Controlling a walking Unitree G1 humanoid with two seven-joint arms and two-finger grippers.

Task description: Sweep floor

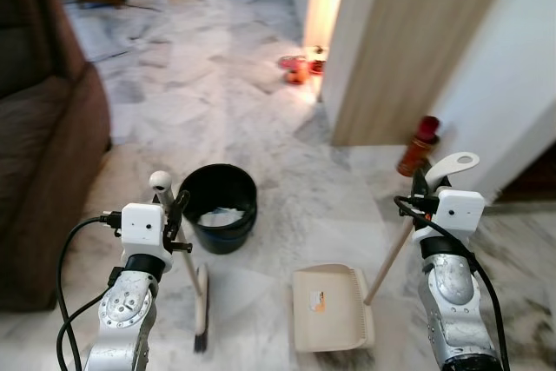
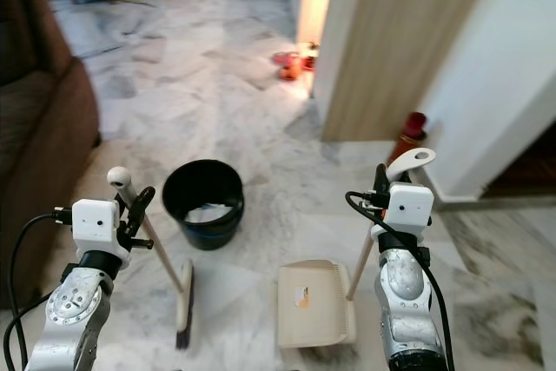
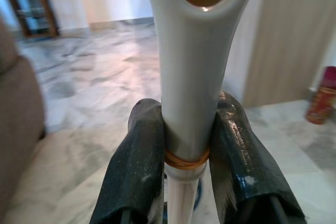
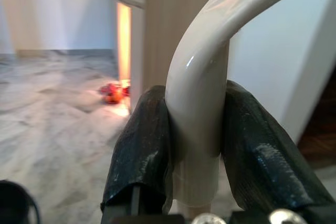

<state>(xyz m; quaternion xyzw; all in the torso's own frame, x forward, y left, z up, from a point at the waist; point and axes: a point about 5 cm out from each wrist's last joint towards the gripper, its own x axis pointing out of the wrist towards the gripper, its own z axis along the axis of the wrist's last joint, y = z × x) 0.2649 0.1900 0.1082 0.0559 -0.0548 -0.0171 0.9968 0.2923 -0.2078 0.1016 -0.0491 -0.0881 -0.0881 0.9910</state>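
- The left gripper [image 3: 186,156] is clamped on the broom [image 1: 193,280] near the top of its cream handle; the shaft slants down to the brush head on the marble floor [image 1: 217,76], just in front of a black bucket [image 1: 219,206].
- The right gripper [image 4: 197,145] is closed around the dustpan [image 1: 333,306] handle's curved top; the cream pan sits flat on the floor, right of the broom.
- A brown sofa [image 1: 39,128] stands to the left, and a red canister [image 1: 418,145] stands by the white wall.
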